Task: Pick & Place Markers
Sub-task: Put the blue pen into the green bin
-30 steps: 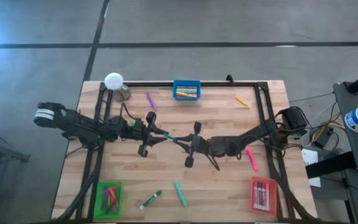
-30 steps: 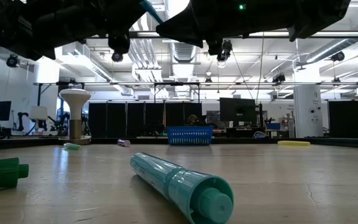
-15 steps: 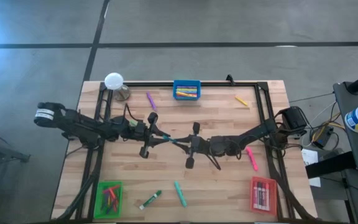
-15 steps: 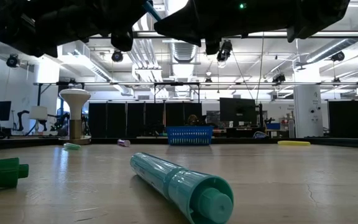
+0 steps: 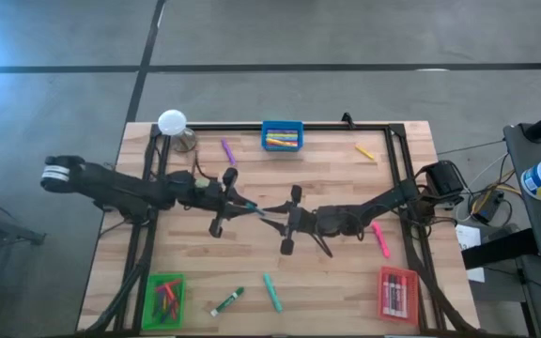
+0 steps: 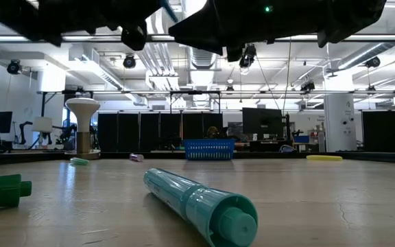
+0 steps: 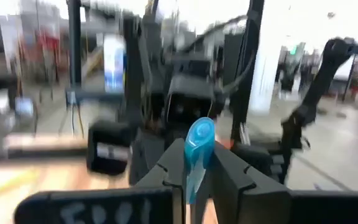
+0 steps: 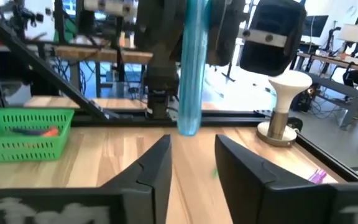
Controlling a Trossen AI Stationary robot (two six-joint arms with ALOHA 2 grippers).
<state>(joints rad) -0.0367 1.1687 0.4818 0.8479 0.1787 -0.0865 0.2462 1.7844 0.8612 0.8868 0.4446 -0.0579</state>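
Above the middle of the wooden table [image 5: 252, 268], two dark robot arms meet tip to tip over a light-blue marker [image 5: 263, 211]. The left pincer [image 7: 197, 168] pinches that marker between its two fingers [image 7: 169, 171], the rounded end sticking out ahead of them toward the right arm. The right pincer [image 8: 191, 165] stands spread, its fingers [image 8: 154, 168] apart from the marker, which hangs just ahead of the gap between them.

Below and a little nearer the table's front edge than the two pincers lie a teal marker [image 6: 201, 202] and, to the left pincer's side of it, a green marker with a white part [image 5: 226, 301]. A green tray [image 5: 165, 299] holding red and dark markers sits at the front corner on the left pincer's side, a red tray [image 5: 397, 293] with markers at the front corner on the right pincer's side. Beside the right arm lies a pink marker [image 5: 380, 238].

Beyond the pincers, toward the far edge, lie a purple marker [image 5: 226, 151] and a yellow marker [image 5: 364, 151]. Between them a blue tray [image 5: 282, 135] holds yellow, pink and other markers. A white-topped mushroom-shaped object [image 5: 173, 125] stands at the far corner on the left pincer's side.
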